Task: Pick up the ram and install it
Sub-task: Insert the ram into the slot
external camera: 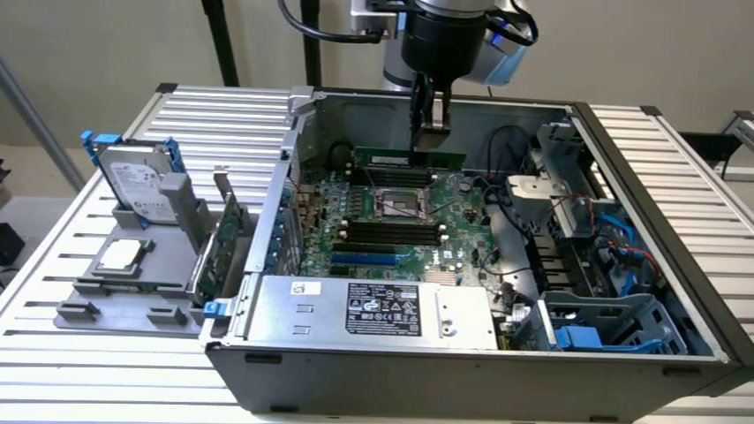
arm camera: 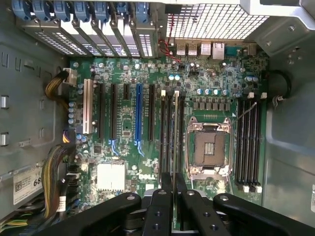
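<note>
The ram [external camera: 389, 159] is a long thin green stick, held level inside the open computer case. My gripper [external camera: 430, 140] is shut on its upper edge from above. In the wrist view the ram [arm camera: 176, 137] appears edge-on as a pale thin strip between my black fingers [arm camera: 162, 206]. It runs along the black memory slots [arm camera: 169, 132] beside the CPU socket [arm camera: 209, 147]. Whether its lower edge touches a slot I cannot tell.
A second bank of black memory slots [external camera: 383, 231] lies on the socket's other side. The power supply [external camera: 365, 309] sits at the case front. Outside, on the exterior view's left, a grey holder carries a silver hard drive [external camera: 136, 181] and a green expansion card [external camera: 224, 243].
</note>
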